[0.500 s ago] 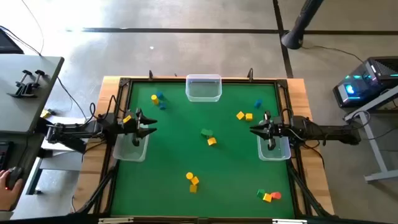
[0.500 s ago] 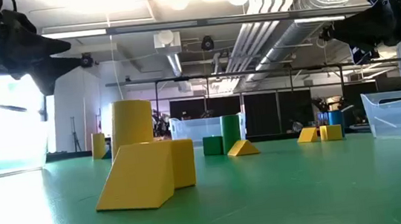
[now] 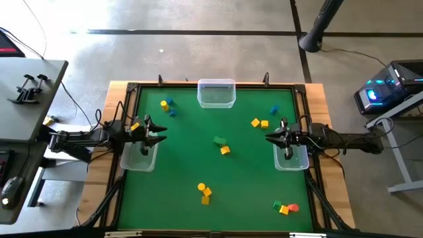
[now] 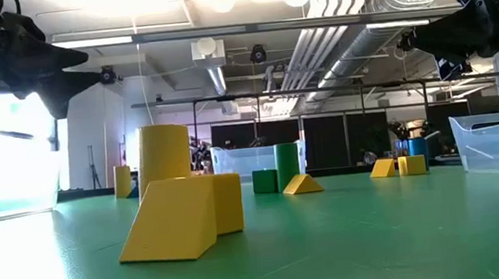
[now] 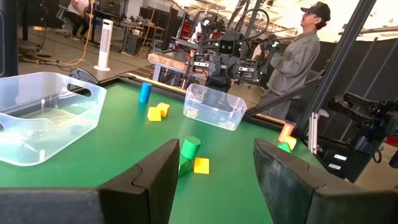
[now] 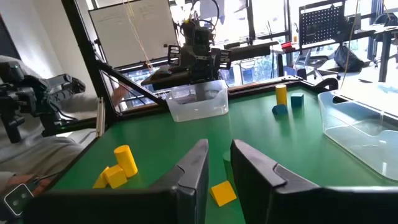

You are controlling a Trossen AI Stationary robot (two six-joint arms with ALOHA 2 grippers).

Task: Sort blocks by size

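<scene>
Small coloured blocks lie scattered on the green table. There is a yellow and two blue ones point(image 3: 166, 106) at the far left and a yellow pair point(image 3: 260, 123) at the far right. A green and a yellow one point(image 3: 222, 145) lie in the middle, a yellow-orange group point(image 3: 204, 191) near the front, and a green, orange and red group point(image 3: 285, 207) at the front right. My left gripper point(image 3: 160, 138) hovers open at the left side, with nothing between its fingers point(image 5: 214, 149). My right gripper point(image 3: 269, 138) hovers at the right side, pointing toward the middle. Its fingers are a narrow gap apart point(image 6: 221, 149) and hold nothing.
Three clear bins stand on the table: far middle point(image 3: 216, 93), left under my left arm point(image 3: 138, 158), and right under my right arm point(image 3: 291, 158). A raised black frame point(image 3: 122, 89) edges the table. A person point(image 5: 298, 56) stands beyond the right side.
</scene>
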